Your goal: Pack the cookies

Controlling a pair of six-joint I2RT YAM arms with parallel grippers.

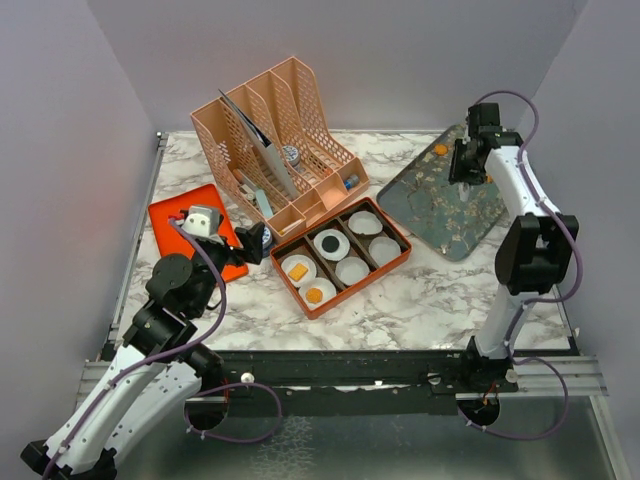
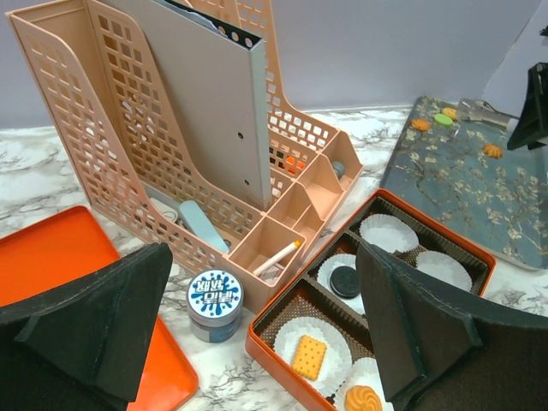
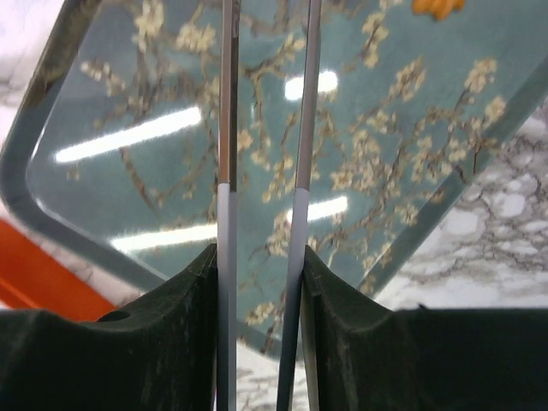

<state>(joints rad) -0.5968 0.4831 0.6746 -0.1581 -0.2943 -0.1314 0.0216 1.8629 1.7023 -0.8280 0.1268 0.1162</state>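
Your site: robot lab test cell. Evidence: 2 arms [image 1: 135,385] bolted to 1 metal rail [image 1: 560,373], marble-print tabletop [image 1: 430,300], plain grey walls [image 1: 350,60] enclosing 3 sides.

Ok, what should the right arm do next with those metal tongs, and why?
Probably swing the metal tongs toward the orange round cookie near the far edge of the teal floral tray: the right gripper grips them, but only bare tray shows between their arms.
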